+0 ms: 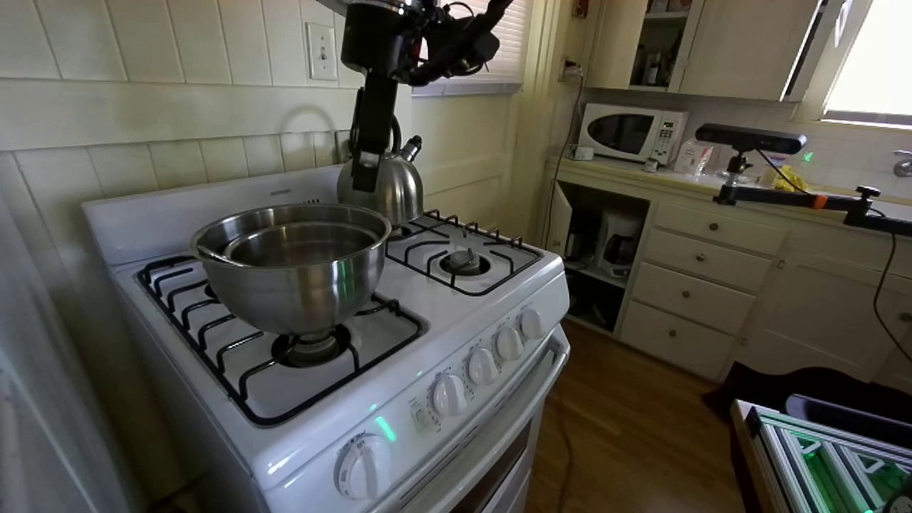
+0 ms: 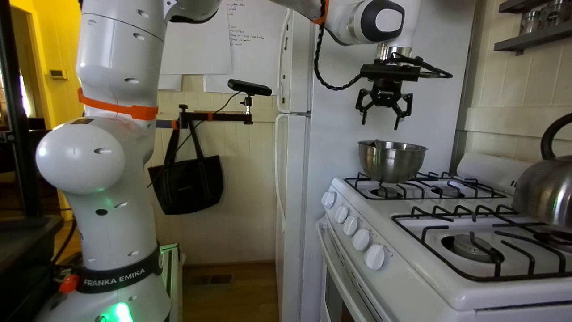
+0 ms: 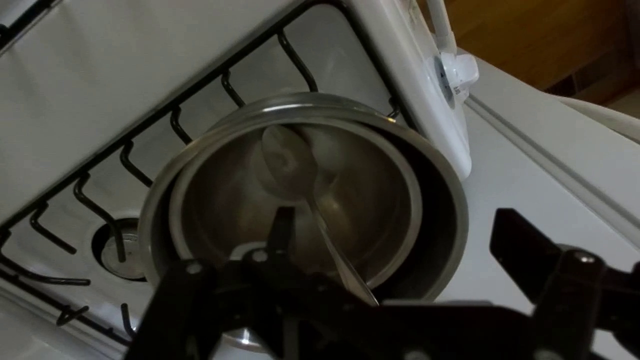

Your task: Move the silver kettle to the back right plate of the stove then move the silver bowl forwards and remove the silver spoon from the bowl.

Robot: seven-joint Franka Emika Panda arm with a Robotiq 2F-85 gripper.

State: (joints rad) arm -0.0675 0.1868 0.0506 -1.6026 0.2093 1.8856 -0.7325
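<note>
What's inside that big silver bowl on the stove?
A smaller metal bowl sits in the silver bowl and holds the silver spoon. In the wrist view the gripper covers the spoon's handle end; the smaller bowl hides the silver bowl's bottom.

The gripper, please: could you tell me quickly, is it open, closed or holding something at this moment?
Gripper: open, its jaws well apart, holding nothing.

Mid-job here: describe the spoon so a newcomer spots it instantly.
On the white stove, find the wide steel bowl, not the domed kettle. Inside it sits a smaller bowl, and the spoon leans in that one. Unlike either bowl, it has an oval head and long handle.
</note>
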